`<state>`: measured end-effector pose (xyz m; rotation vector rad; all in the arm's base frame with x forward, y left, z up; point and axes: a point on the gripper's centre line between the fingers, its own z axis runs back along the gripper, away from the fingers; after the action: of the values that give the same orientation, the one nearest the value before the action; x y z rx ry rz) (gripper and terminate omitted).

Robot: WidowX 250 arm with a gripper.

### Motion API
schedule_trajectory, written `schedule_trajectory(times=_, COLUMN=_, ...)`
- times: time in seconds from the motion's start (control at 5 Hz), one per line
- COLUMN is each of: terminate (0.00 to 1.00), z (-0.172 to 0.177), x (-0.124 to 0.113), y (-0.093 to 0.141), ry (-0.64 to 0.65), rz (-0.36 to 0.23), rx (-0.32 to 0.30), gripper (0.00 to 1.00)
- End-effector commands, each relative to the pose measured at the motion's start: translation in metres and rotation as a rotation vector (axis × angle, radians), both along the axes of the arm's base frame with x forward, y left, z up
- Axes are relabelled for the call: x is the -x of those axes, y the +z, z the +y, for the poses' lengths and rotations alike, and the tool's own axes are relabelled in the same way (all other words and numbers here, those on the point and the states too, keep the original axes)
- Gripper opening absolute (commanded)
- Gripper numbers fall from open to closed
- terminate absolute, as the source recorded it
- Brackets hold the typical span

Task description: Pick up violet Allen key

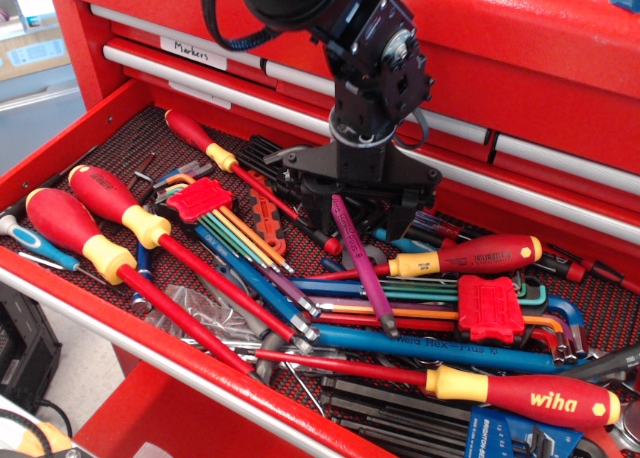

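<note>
Because the violet Allen key (360, 263) lies slanted across a heap of hex keys and a red-and-yellow screwdriver (450, 260), a lift could tip or drag its lower end and snag neighbours. Its upper end sits between the spread fingers of the gripper (357, 210), which straddles it; whether they touch it I cannot tell. Their tips are lost among dark tools in the red drawer (60, 148).

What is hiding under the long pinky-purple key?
The violet Allen key lies across a screwdriver shaft, a rainbow key set and the long blue key. Its top end is hidden by the gripper.
</note>
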<state>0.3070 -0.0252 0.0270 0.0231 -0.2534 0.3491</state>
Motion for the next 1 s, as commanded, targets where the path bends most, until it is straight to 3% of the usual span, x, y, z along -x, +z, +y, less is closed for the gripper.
schedule_trajectory(times=0.0, terminate=0.00, z=0.009, x=-0.008, y=-0.008, ry=-0.012, rz=-0.021, rx=0.024, gripper=1.00)
schedule_trajectory(times=0.6, terminate=0.00, z=0.006, x=-0.002, y=-0.036, ry=0.039, rz=-0.029, rx=0.073, gripper=1.00)
schedule_trajectory(times=0.8, terminate=0.00, z=0.005, x=-0.002, y=-0.030, ry=0.059, rz=-0.027, rx=0.054, gripper=0.00)
